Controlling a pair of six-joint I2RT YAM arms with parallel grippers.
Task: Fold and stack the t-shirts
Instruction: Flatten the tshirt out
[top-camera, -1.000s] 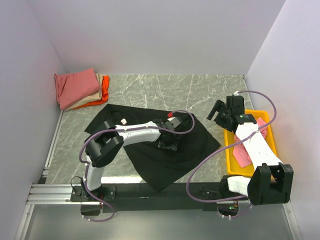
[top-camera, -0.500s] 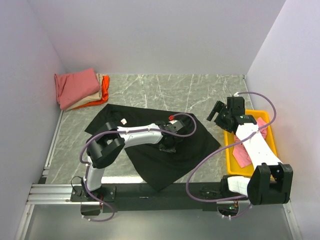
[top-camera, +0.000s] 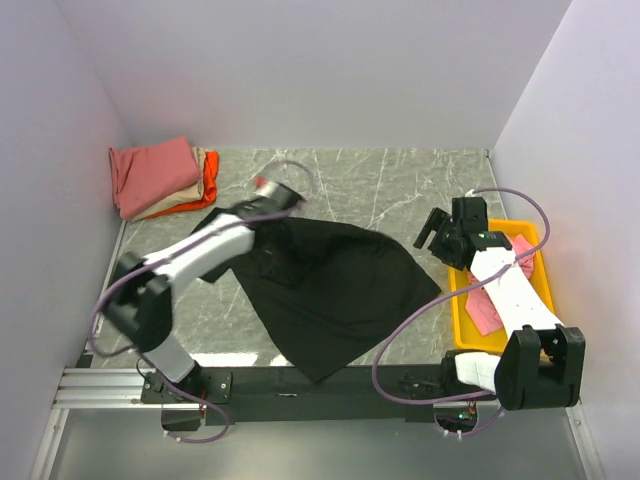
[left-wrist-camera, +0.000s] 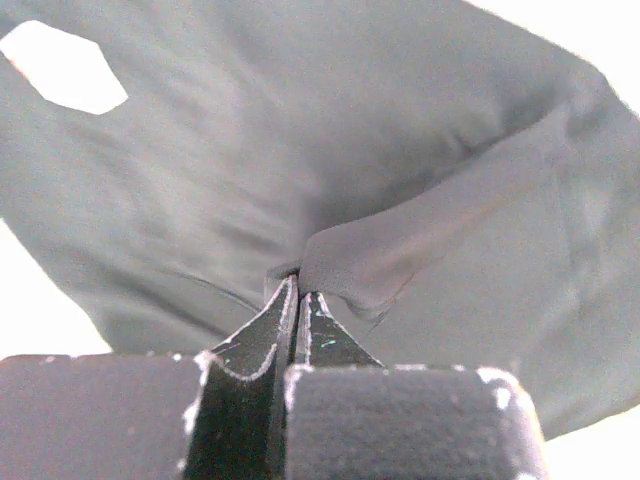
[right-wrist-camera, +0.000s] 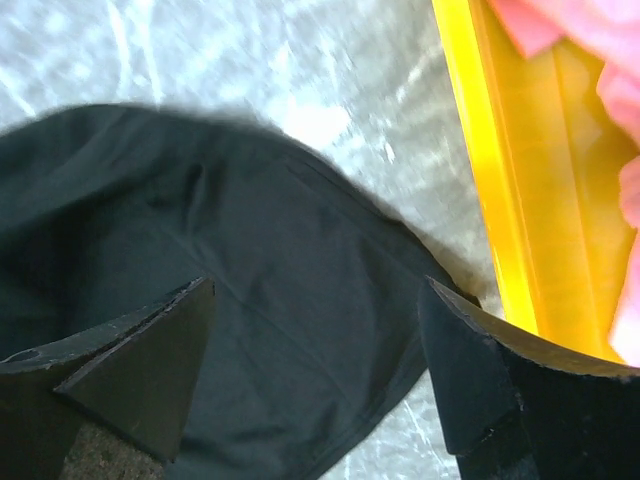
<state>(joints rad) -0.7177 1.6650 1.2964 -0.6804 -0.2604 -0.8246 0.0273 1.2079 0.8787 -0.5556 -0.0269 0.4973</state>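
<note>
The large black t-shirt (top-camera: 330, 285) lies spread on the marble table, its near corner hanging toward the front rail. My left gripper (top-camera: 262, 205) is shut on a pinch of the black t-shirt (left-wrist-camera: 330, 260) and holds that part lifted left of the shirt's middle, near its back edge. My right gripper (top-camera: 432, 232) is open and empty, hovering over the shirt's right edge (right-wrist-camera: 300, 290) beside the bin. A folded stack with the dusty-red t-shirt (top-camera: 152, 172) on top, beige and orange below, sits at the back left. A pink t-shirt (top-camera: 500, 290) lies in the bin.
The yellow plastic bin (top-camera: 462, 318) stands at the right, under my right arm; its wall shows in the right wrist view (right-wrist-camera: 500, 190). White walls close the table at back, left and right. A black rail runs along the near edge.
My left gripper has swung from the middle of the black t-shirt toward its back left, pulling a fold of cloth with it. The right arm has hardly moved.
</note>
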